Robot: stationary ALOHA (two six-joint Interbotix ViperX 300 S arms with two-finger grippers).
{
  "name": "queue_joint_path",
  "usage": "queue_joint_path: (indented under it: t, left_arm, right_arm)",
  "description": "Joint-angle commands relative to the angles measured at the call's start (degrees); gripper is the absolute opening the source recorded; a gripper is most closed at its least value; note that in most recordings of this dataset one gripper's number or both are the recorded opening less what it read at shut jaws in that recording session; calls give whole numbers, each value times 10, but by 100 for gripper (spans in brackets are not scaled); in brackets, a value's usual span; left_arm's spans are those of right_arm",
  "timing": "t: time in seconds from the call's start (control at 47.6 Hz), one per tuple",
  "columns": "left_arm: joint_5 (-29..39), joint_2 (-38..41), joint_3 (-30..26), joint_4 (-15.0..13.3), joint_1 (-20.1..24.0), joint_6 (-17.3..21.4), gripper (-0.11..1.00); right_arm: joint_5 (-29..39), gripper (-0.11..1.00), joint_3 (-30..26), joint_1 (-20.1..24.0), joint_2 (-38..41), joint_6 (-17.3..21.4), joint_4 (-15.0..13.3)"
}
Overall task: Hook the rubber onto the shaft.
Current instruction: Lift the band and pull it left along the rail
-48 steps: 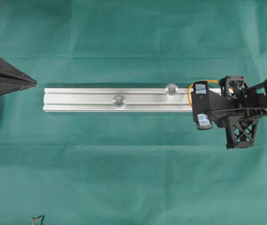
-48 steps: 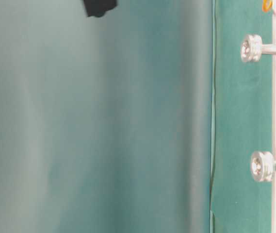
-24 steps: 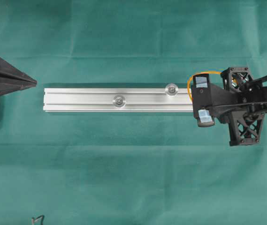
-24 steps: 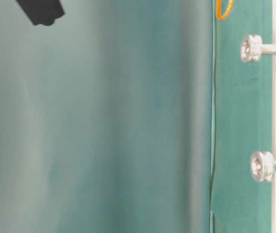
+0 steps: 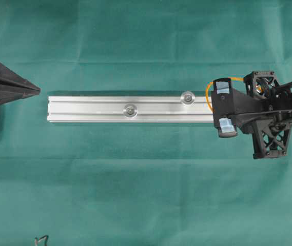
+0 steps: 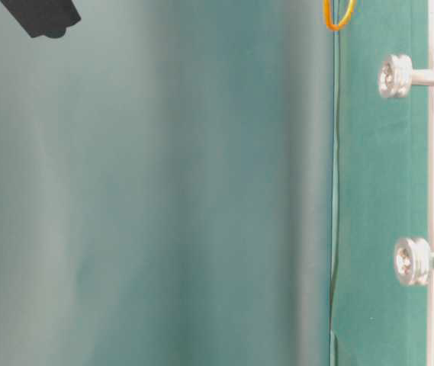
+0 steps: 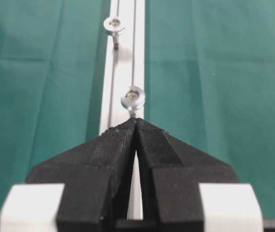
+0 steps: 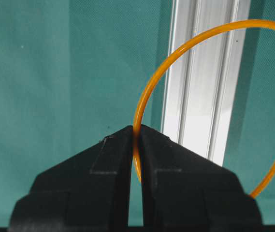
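Note:
The rubber is a thin orange loop pinched at one side between the fingertips of my right gripper, which is shut on it. The loop hangs over the right end of the silver rail. From overhead, an arc of the rubber shows beside the right gripper, to the right of the nearer shaft. A second shaft stands further left. In the table-level view the rubber hangs off the rail, apart from the shaft. My left gripper is shut and empty, just off the rail's left end.
The rail lies lengthwise on a green cloth. A small dark bent wire lies at the front left edge. A black part of the right arm shows at the top left of the table-level view.
My right gripper has lifted the rubber away from the rail and shifted slightly right. The left gripper has not moved.

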Motion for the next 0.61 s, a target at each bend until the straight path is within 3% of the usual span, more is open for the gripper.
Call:
queue_joint_path:
  t: [0.0,0.589]
  left_arm:
    - [-3,4,-18,1,2,0,0]
    - [-3,4,-18,1,2,0,0]
  right_arm:
    - [0,7,-14,1,-8,1,-2]
    - [-3,7,-26,1,-2,0,-5]
